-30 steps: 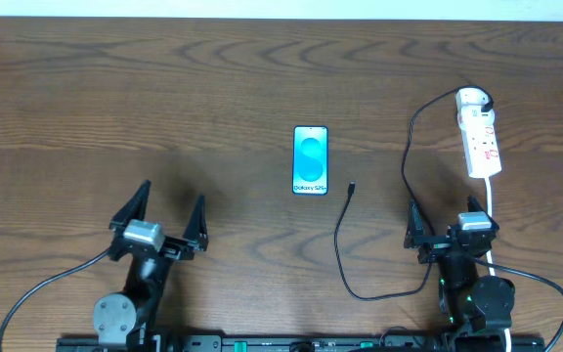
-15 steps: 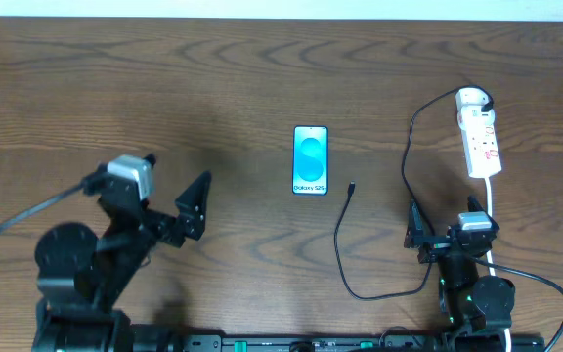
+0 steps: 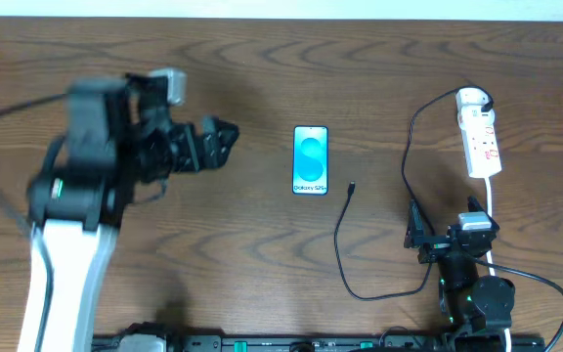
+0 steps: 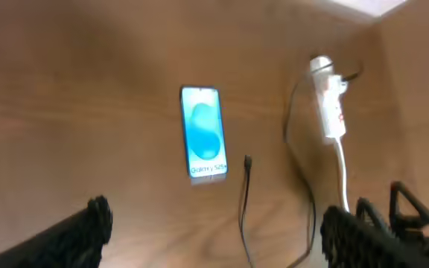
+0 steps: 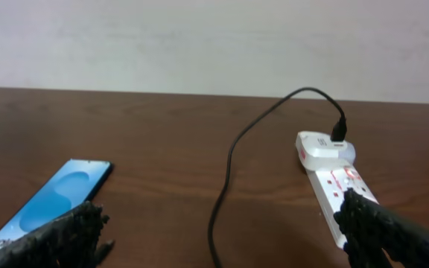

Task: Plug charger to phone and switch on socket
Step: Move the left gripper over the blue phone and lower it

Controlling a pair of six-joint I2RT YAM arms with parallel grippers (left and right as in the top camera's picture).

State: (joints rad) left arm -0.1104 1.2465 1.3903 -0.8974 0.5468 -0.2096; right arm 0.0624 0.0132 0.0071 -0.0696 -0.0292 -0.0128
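Observation:
The phone (image 3: 310, 160) lies flat at the table's middle, blue screen up; it also shows in the left wrist view (image 4: 202, 132) and the right wrist view (image 5: 51, 201). The charger cable (image 3: 342, 244) runs from a white adapter on the socket (image 3: 480, 139) down and round, its black plug tip (image 3: 351, 187) lying just right of the phone. My left gripper (image 3: 213, 144) is open and empty, raised left of the phone. My right gripper (image 3: 453, 240) is open and empty near the front right, below the socket (image 5: 334, 179).
The socket's white cord (image 3: 494, 210) runs down past the right arm. The wooden table (image 3: 262, 68) ends at a pale wall at the back. The charger cable loops near the right arm's base.
My left arm has risen and swung from the front left towards the table's middle, its gripper now pointing at the phone. The right arm, phone, cable and socket have not moved.

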